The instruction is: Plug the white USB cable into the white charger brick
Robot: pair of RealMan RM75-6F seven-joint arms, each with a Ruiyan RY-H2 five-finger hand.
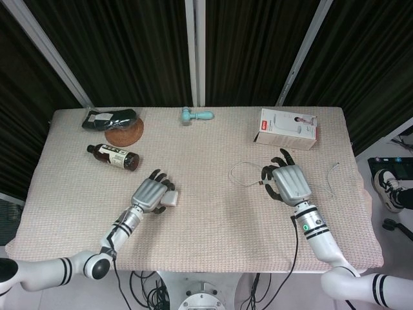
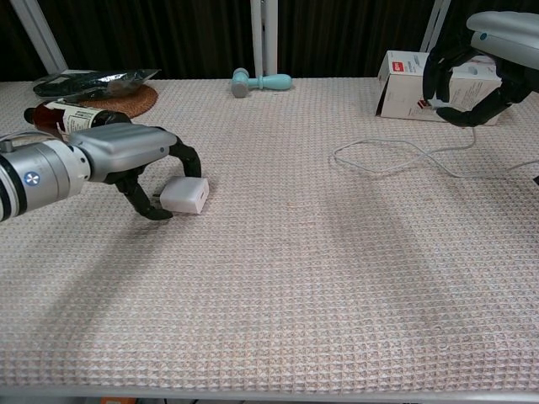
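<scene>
On the near-left cloth, left hand (image 2: 126, 160) arched over white charger brick (image 2: 184, 194), fingers curled around it, apparently closing to grasp. Far right, right hand (image 1: 288, 183) hovering, fingers curled, holding white USB cable (image 2: 396, 155) by its plug end.

Evenly and brightly lit from overhead; no glare anywhere. Soft, faint shadows only, spreading on the woven table cover (image 2: 286, 278) under both arms and toward the near edge. Sharp focus throughout the head view. Slight softness at the far right of the chest view. Dark, pleated black curtain with pale metal posts behind.
</scene>
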